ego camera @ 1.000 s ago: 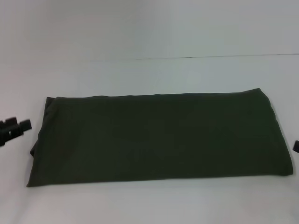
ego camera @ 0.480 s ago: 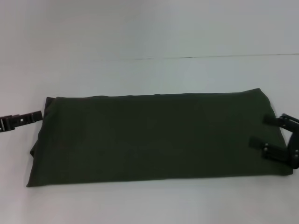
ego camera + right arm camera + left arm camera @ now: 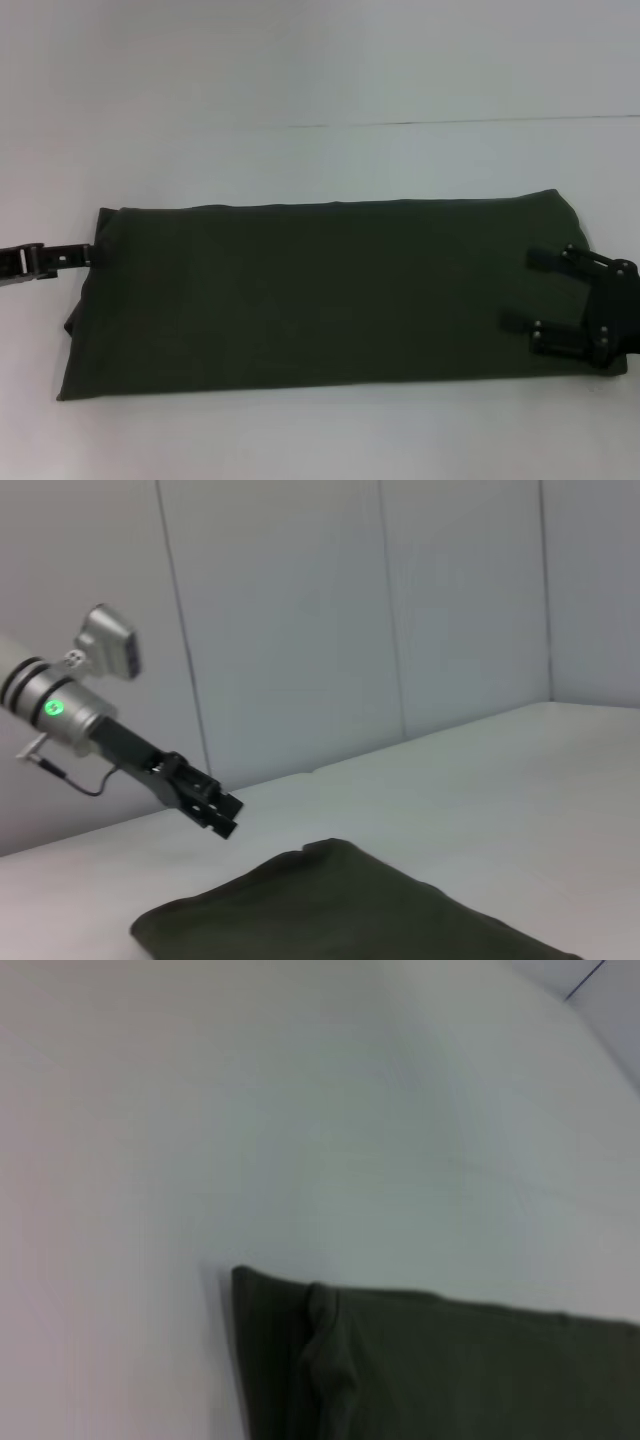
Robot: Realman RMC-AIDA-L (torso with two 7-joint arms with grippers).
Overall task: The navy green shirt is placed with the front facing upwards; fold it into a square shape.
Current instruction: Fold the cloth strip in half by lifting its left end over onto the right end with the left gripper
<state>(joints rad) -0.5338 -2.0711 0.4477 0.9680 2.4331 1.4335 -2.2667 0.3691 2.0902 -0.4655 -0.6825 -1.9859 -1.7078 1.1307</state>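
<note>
The navy green shirt [image 3: 330, 290] lies folded into a long dark olive rectangle across the white table, plain side up, with no lettering showing. My right gripper [image 3: 517, 289] hovers open over its right end, both fingers pointing left across the cloth. My left gripper [image 3: 80, 251] is at the shirt's far left corner, hovering above the edge. The left wrist view shows that corner of the shirt [image 3: 450, 1370] with a small fold ridge. The right wrist view shows the shirt [image 3: 340, 910] and, beyond it, the left gripper [image 3: 222, 815] just above the table.
The white table [image 3: 300, 160] extends around the shirt on all sides. Its back edge runs as a thin dark line in front of a pale wall [image 3: 300, 630].
My right gripper has come in from the right edge and moved left over the shirt's right end. My left gripper has slid right, up to the shirt's left corner.
</note>
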